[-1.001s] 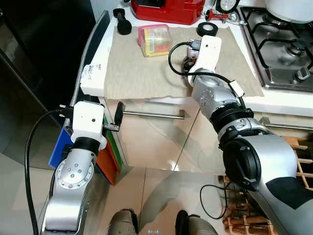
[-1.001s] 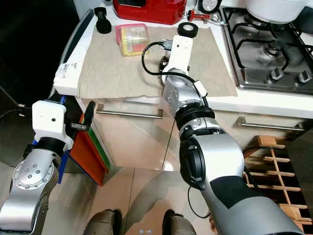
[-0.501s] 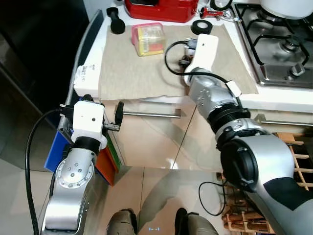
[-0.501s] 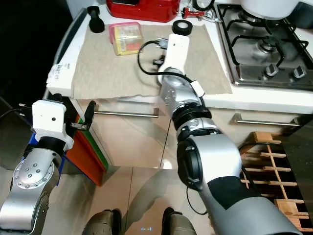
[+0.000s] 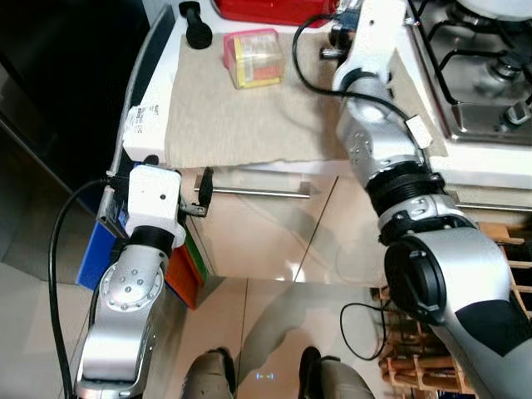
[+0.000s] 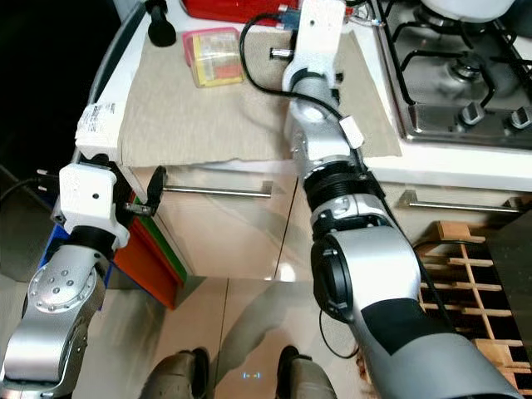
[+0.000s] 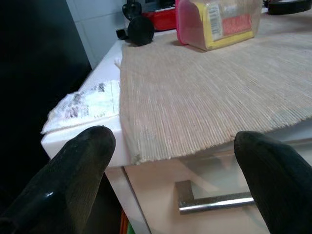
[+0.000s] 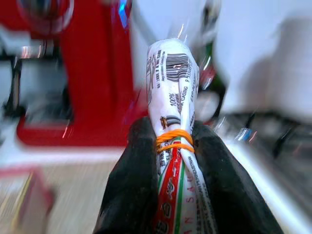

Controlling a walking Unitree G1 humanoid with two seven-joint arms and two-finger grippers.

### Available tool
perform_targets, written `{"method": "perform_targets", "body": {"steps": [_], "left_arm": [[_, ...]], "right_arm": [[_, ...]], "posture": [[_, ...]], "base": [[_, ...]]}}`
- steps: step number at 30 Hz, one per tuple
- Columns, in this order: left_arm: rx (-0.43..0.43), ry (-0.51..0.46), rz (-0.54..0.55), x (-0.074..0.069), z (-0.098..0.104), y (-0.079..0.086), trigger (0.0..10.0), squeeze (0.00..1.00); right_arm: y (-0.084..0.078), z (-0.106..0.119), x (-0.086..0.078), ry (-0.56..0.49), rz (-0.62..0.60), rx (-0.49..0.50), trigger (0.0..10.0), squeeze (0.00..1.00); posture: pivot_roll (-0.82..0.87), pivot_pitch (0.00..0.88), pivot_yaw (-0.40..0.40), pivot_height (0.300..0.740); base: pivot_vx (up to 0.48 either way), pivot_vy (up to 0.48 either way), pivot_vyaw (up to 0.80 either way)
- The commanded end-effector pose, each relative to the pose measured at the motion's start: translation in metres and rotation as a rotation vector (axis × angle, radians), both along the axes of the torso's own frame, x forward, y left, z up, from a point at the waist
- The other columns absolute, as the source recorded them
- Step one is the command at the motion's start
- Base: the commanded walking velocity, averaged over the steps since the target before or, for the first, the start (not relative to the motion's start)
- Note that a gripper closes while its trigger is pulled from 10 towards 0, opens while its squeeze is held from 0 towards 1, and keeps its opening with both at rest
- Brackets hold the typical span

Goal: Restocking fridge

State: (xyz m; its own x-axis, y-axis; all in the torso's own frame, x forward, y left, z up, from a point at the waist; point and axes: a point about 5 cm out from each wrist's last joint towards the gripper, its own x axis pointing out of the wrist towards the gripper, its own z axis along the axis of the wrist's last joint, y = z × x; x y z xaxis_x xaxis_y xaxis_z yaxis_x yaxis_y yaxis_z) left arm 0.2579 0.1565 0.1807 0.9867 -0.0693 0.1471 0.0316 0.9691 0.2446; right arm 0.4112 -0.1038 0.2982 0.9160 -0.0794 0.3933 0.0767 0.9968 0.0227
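Note:
My right gripper [image 8: 174, 142] is shut on a sausage-shaped packet [image 8: 173, 83] in printed white, red and green wrap, bound with orange rubber bands. The right arm [image 5: 378, 50] is raised over the back of the counter, near the red appliance [image 5: 274, 8]. A pink-lidded tub with yellow contents [image 5: 253, 56] stands on the beige mat [image 5: 249, 116]. My left gripper [image 7: 175, 144] is open and holds nothing, level with the counter's front edge beside the drawer handle [image 5: 258, 193]. One of its fingers [image 5: 204, 184] shows there.
A dark fridge front [image 5: 50, 100] stands to the left. Blue, orange and green boards [image 5: 179, 274] lean between it and the cabinet. A paper slip [image 5: 143, 123] lies on the counter corner, a black knob [image 5: 196, 15] behind it. The gas hob [image 5: 490, 58] is right, a wooden rack [image 5: 499, 241] below.
My right arm has lifted off the mat and swung up toward the back of the counter with the packet. The left arm has stayed put; the camera has shifted slightly.

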Motion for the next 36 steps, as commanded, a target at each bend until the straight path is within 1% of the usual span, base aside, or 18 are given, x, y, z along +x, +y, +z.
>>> {"method": "perform_targets", "body": {"steps": [1,2,4,9,15,17,19,20,21,22,25,26,27,28,29,31,33,36], "left_arm": [[0.019,-0.003,0.009,0.0,-0.001,0.001,10.0,0.0],[0.02,-0.004,0.011,0.002,-0.001,0.002,10.0,0.0],[0.019,-0.004,0.012,0.002,-0.001,0.002,10.0,0.0],[0.022,-0.006,0.008,0.005,-0.002,0.0,10.0,0.0],[0.063,-0.023,-0.009,0.008,-0.002,-0.006,10.0,0.0],[0.048,-0.023,-0.01,0.009,-0.003,-0.007,10.0,0.0],[0.048,-0.021,-0.009,0.01,-0.004,-0.008,10.0,0.0],[0.047,-0.021,-0.011,0.013,-0.005,-0.01,10.0,0.0],[0.047,-0.021,-0.011,0.013,-0.005,-0.01,10.0,0.0],[0.041,-0.025,-0.02,0.016,-0.006,-0.012,10.0,0.0],[0.012,-0.046,-0.036,0.023,-0.006,-0.018,10.0,0.0],[0.002,-0.053,-0.038,0.025,-0.005,-0.019,10.0,0.0],[0.002,-0.053,-0.038,0.025,-0.005,-0.019,10.0,0.0],[-0.008,-0.059,-0.039,0.028,-0.005,-0.02,10.0,0.0],[-0.015,-0.068,-0.042,0.032,-0.006,-0.022,10.0,0.0],[-0.016,-0.069,-0.045,0.033,-0.008,-0.023,10.0,0.0],[-0.015,-0.068,-0.047,0.034,-0.009,-0.024,10.0,0.0],[-0.032,-0.045,-0.062,0.036,-0.016,-0.027,10.0,0.0]], "right_arm": [[-0.003,0.002,-0.003,-0.04,-0.021,-0.011,0.0,0.0],[-0.012,0.003,-0.007,-0.079,-0.052,-0.027,0.0,0.0],[-0.016,0.003,-0.008,-0.092,-0.064,-0.031,0.0,0.0],[-0.041,0.001,-0.015,-0.14,-0.161,-0.033,0.0,0.0],[-0.044,-0.006,-0.025,-0.158,-0.157,-0.064,0.0,0.0],[-0.044,-0.012,-0.032,-0.169,-0.164,-0.139,0.0,0.0],[-0.048,-0.017,-0.035,-0.161,-0.187,-0.156,0.0,0.0],[-0.057,-0.025,-0.041,-0.152,-0.218,-0.156,0.0,0.0],[-0.057,-0.025,-0.041,-0.152,-0.218,-0.156,0.0,0.0],[-0.065,-0.029,-0.048,-0.165,-0.253,-0.173,0.0,0.0],[-0.079,-0.036,-0.068,-0.189,-0.299,-0.184,0.0,0.0],[-0.081,-0.036,-0.075,-0.203,-0.307,-0.194,0.0,0.02],[-0.081,-0.036,-0.075,-0.203,-0.307,-0.194,0.0,0.02],[-0.082,-0.035,-0.082,-0.216,-0.311,-0.207,0.0,0.02],[-0.084,-0.035,-0.096,-0.24,-0.318,-0.256,0.0,0.04],[-0.085,-0.037,-0.109,-0.246,-0.321,-0.295,0.0,0.05],[-0.085,-0.038,-0.113,-0.246,-0.321,-0.306,0.0,0.05],[-0.089,-0.052,-0.128,-0.199,-0.328,-0.367,0.0,0.04]], "posture": [[0.32,0.195,0.011,0.74],[0.31,0.19,0.014,0.74],[0.31,0.19,0.015,0.74],[0.29,0.18,0.017,0.74],[0.28,0.16,0.006,0.74],[0.27,0.149,0.001,0.74],[0.27,0.137,-0.004,0.74],[0.25,0.118,-0.011,0.74],[0.25,0.118,-0.011,0.74],[0.24,0.098,-0.016,0.74],[0.21,0.064,-0.027,0.74],[0.2,0.05,-0.03,0.74],[0.2,0.05,-0.03,0.74],[0.19,0.038,-0.034,0.74],[0.17,0.02,-0.039,0.74],[0.16,0.006,-0.042,0.74],[0.15,0.002,-0.044,0.74],[0.13,0.0,-0.046,0.74]], "base": [[0.0,0.0,0.0],[0.0,0.0,0.0],[0.0,0.0,0.0],[0.0,0.0,0.0],[0.0,0.0,0.0],[0.0,0.0,0.0],[0.0,0.0,0.0],[0.0,0.0,0.0],[0.0,0.0,0.0],[0.0,0.0,0.0],[0.0,0.0,0.0],[0.0,0.0,0.0],[0.0,0.0,0.0],[0.0,0.0,0.0],[0.0,0.0,0.0],[0.0,0.0,0.0],[0.0,0.0,0.0],[0.0,0.0,0.0]]}}
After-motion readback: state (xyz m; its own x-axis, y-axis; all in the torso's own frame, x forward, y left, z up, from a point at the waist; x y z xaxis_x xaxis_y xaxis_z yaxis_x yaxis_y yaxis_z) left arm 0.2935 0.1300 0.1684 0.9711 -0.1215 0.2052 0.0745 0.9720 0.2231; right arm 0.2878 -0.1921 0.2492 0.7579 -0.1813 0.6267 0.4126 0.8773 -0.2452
